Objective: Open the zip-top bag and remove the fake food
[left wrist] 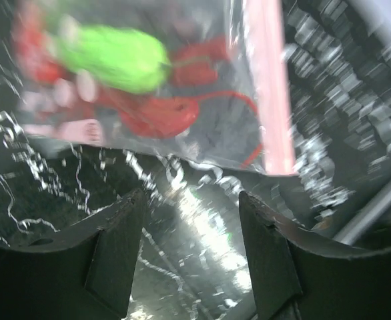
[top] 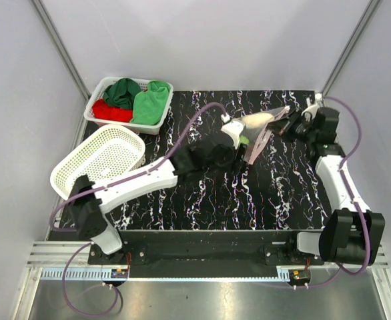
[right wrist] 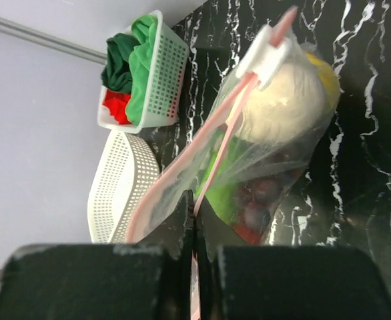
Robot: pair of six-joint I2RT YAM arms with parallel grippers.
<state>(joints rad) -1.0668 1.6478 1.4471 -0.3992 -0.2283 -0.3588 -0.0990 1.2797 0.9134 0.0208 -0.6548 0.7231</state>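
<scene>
Here, the zip-top bag (top: pixel 261 128) sits just right of centre in the top view, between the two arms; whether it touches the black tabletop (top: pixel 215 207) I cannot tell. The right gripper (right wrist: pixel 192 200) has it, jaws pressed together on the pink zip strip (right wrist: pixel 215 157). The strip runs from them toward the upper right of that frame, up to a white slider (right wrist: pixel 265 57).

The left gripper (left wrist: pixel 192 200) is just beside the bag, jaws spread and holding nothing. In its view the bag fills the upper half, beyond the tips, with the strip nearly upright, right of centre.

The bag is clear and crumpled. Its pink edges seem to part below the slider, so the mouth may be partly open. Inside are a white radish (right wrist: pixel 282 100), a green vegetable (left wrist: pixel 115 57), a red lobster (left wrist: pixel 159 117) and dark grapes (right wrist: pixel 262 193).
</scene>
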